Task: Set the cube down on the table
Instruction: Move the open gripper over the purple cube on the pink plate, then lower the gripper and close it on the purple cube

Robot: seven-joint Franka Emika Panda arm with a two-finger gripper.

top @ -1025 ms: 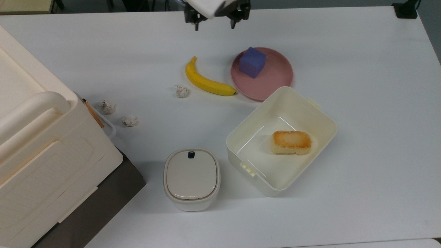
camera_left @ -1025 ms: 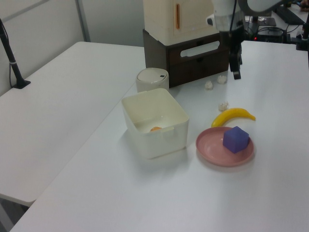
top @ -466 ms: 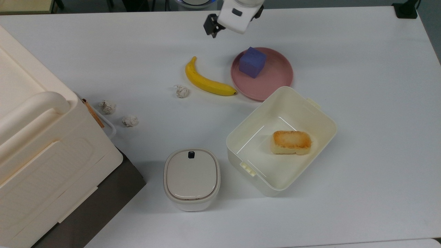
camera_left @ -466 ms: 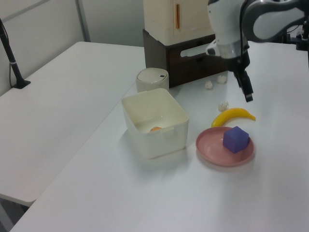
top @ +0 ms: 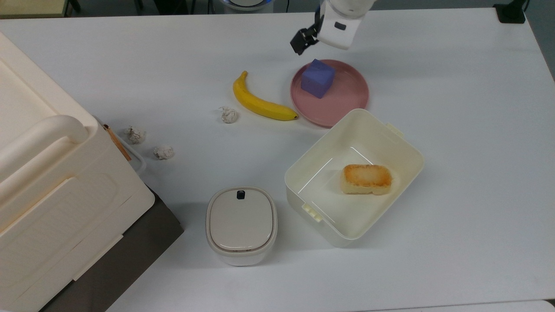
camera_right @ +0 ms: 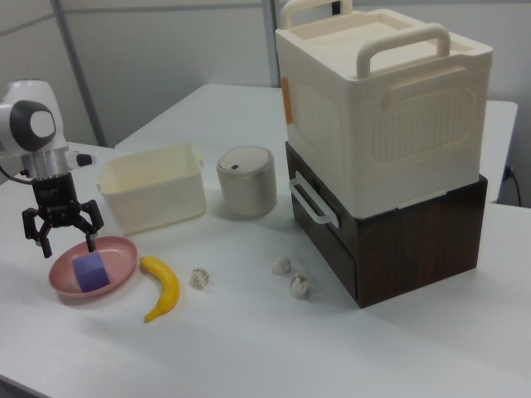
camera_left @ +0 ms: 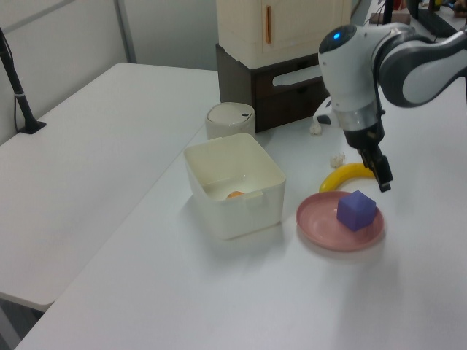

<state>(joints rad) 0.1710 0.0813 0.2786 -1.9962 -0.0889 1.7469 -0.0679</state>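
Fingers [camera_right: 65, 236] spread wide above the cube [top: 318, 78] on the plate [top: 347, 102]; probably light, matte, rigid — grip two opposite flat faces.

The white arm [top: 342, 17] above the pink plate [top: 347, 102] is cut off by the top view's upper edge. In the left view, the box wall [camera_left: 244, 211] beside that plate hides most of the bread [camera_left: 235, 195]. The big cream case [top: 43, 182] runs off the top view's left.

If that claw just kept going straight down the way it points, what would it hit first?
Probably the bare table beside the pink plate: the open claw slants past the cube, though depth is hard to judge.
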